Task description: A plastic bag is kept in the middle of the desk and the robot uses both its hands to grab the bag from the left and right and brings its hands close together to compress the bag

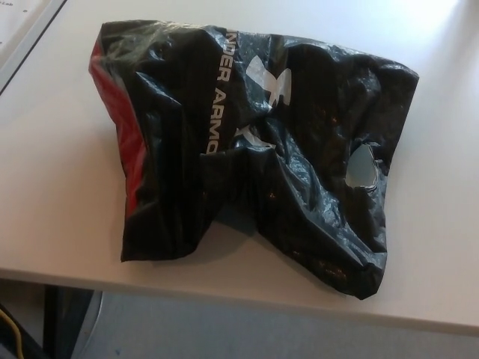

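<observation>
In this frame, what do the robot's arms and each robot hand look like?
Neither arm nor either robot hand shows in the head view, so nothing can be said of their colour, shape or cabling. The frame mainly holds the crumpled black plastic bag with a red side panel and white lettering, lying on the pale desk. A yellow cable shows below the desk edge.

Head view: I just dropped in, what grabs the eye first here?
A crumpled black plastic bag with white lettering and a red side panel on its left fills the middle of the pale desk. An oval handle hole gapes near its right edge, and its lower right corner reaches the desk's near edge. Neither robot hand shows.
</observation>
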Available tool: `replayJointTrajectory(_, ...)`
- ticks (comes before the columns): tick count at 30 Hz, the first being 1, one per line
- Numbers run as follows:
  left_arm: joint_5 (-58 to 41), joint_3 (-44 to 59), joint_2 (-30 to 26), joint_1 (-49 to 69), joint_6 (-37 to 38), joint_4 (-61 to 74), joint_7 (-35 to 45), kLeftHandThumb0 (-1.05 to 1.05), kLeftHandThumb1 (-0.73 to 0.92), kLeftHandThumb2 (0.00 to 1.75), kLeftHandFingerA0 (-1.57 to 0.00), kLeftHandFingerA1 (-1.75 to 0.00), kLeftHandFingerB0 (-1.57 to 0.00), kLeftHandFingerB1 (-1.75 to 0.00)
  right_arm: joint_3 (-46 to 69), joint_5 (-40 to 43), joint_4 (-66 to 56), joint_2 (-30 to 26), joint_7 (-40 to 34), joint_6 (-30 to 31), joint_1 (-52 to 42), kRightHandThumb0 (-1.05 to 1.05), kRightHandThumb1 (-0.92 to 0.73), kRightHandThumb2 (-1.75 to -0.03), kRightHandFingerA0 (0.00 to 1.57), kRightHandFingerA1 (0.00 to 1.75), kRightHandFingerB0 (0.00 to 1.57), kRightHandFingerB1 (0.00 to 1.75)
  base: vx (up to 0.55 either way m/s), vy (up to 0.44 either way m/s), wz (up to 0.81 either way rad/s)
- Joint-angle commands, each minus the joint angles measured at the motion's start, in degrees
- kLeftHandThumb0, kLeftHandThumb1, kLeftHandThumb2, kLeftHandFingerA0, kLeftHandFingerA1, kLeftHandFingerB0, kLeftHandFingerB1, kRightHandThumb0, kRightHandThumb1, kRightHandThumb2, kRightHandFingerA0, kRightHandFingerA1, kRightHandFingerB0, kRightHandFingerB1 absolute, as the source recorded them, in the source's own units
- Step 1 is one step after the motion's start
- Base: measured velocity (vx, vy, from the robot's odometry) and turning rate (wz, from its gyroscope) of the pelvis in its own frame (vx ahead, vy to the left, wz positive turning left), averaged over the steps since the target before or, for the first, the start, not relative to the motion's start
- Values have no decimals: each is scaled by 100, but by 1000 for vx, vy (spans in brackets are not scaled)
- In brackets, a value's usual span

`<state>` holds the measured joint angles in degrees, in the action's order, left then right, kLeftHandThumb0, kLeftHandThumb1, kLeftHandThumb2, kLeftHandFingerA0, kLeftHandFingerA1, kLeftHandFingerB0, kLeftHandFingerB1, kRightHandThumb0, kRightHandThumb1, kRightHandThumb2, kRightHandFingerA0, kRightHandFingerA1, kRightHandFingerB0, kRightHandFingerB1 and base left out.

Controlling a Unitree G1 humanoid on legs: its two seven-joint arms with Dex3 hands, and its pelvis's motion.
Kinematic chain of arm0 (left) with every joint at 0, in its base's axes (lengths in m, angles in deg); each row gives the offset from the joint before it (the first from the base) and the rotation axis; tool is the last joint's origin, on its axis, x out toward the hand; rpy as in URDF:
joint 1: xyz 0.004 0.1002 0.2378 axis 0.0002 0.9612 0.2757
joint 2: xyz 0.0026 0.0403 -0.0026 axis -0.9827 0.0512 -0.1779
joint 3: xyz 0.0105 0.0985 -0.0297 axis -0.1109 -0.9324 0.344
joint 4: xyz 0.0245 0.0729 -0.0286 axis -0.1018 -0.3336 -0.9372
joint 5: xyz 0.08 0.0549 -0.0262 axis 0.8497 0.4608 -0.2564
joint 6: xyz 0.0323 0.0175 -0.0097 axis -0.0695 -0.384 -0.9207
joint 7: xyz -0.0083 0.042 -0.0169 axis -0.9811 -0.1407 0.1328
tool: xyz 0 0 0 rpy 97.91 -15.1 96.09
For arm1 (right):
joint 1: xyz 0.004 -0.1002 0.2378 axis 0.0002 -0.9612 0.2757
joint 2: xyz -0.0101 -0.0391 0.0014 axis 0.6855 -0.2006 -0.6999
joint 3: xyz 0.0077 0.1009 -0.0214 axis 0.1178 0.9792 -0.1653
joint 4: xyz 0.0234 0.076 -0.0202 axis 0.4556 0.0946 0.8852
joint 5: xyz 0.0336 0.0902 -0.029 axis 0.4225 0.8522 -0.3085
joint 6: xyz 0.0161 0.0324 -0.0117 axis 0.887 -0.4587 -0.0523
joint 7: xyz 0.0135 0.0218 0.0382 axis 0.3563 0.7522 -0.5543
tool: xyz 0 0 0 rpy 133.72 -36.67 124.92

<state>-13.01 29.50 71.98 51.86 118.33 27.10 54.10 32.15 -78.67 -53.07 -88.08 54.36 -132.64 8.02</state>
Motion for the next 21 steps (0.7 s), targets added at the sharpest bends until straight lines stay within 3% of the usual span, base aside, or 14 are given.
replayJointTrajectory(1, -623, 6, -220, -139, 1563, -315, 569, -64, 92, 68, -22, -35, -20, -31, 106, -348, 508, 51, -298, -1454, 183, -77, -73, -106, 0, 35, 8, 36, 0, 0, 0)
replayJointTrajectory(2, -598, 26, -225, -166, 1577, -348, 550, -64, 92, 69, -22, -36, -19, -32, 82, -311, 553, 57, -294, -1480, 202, -69, -91, -70, 5, 31, 9, 28, 0, 0, 0)
replayJointTrajectory(4, -564, 58, -236, -190, 1572, -371, 515, -64, 92, 69, -22, -36, -20, -32, 25, -238, 629, 78, -286, -1525, 235, -68, -91, -68, 7, 32, 9, 29, 0, 0, 0)
replayJointTrajectory(5, -595, 46, -249, -185, 1575, -356, 529, -63, 92, 69, -21, -36, -19, -32, 29, -247, 664, 86, -294, -1565, 242, -76, -71, -105, 1, 41, 7, 40, 0, 0, 0)
replayJointTrajectory(11, -652, -23, -269, -121, 1573, -276, 560, -65, 92, 68, -21, -35, -19, -31, 114, -397, 735, 64, -331, -1664, 241, -77, -74, -107, 0, 32, 8, 34, 0, 0, 0)
replayJointTrajectory(16, -735, -29, -294, -140, 1640, -374, 587, -66, 91, 67, -23, -35, -20, -31, 175, -472, 864, 61, -378, -1854, 321, -71, -70, -105, 0, 41, 7, 40, 0, 0, 0)
replayJointTrajectory(17, -841, -78, -315, -132, 1617, -379, 649, -65, 91, 67, -22, -34, -20, -30, 67, -337, 876, 17, -342, -1884, 307, -67, -91, -68, 6, 30, 9, 28, 0, 0, 0)
replayJointTrajectory(19, -796, -66, -318, -97, 1621, -363, 624, -65, 91, 67, -22, -34, -20, -30, 105, -391, 944, 6, -363, -1973, 346, -67, -92, -67, 6, 31, 9, 28, 0, 0, 0)
replayJointTrajectory(20, -805, -75, -316, -76, 1614, -329, 619, -65, 91, 67, -23, -34, -20, -30, 137, -443, 955, 15, -378, -1961, 346, -76, -73, -106, 0, 36, 8, 36, 0, 0, 0)
replayJointTrajectory(21, -828, -89, -312, -55, 1602, -289, 622, -65, 91, 67, -23, -34, -20, -30, 170, -494, 966, 28, -392, -1941, 342, -76, -73, -106, 0, 36, 8, 36, 0, 0, 0)
